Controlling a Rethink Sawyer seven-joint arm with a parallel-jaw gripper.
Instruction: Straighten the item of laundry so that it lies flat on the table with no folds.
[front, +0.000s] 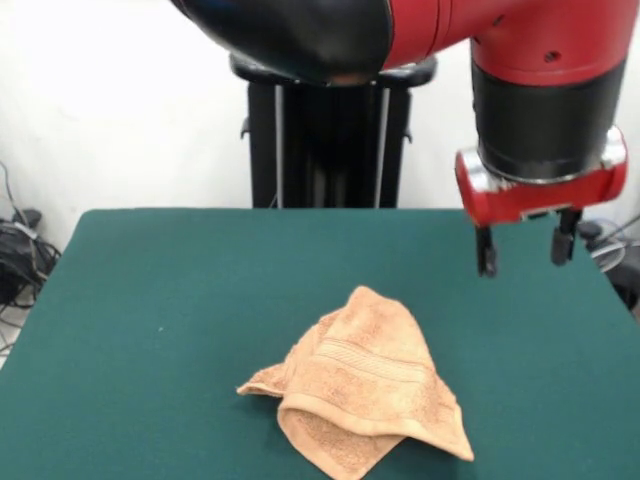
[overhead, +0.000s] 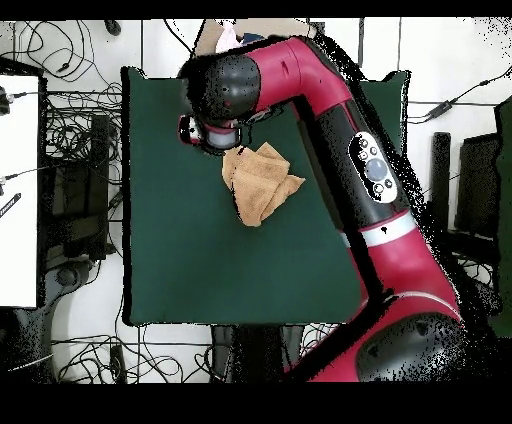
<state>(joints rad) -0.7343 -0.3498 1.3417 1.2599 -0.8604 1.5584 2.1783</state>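
The orange-tan terry towel (front: 365, 385) lies crumpled and folded over itself near the front middle of the dark green table (front: 160, 300), one band stripe showing across its top. It also shows in the overhead view (overhead: 262, 180), partly under the arm. My gripper (front: 525, 250) hangs open and empty above the table, to the right of the towel in the front view, its two dark fingers (front: 486, 253) apart and well clear of the cloth. In the overhead view the wrist head (overhead: 205, 130) sits just left of the towel.
The red arm (overhead: 375, 180) crosses the table's right part in the overhead view. The black pedestal (front: 330, 140) stands behind the table's far edge. Cables (overhead: 70, 180) and equipment lie on the floor beside the table.
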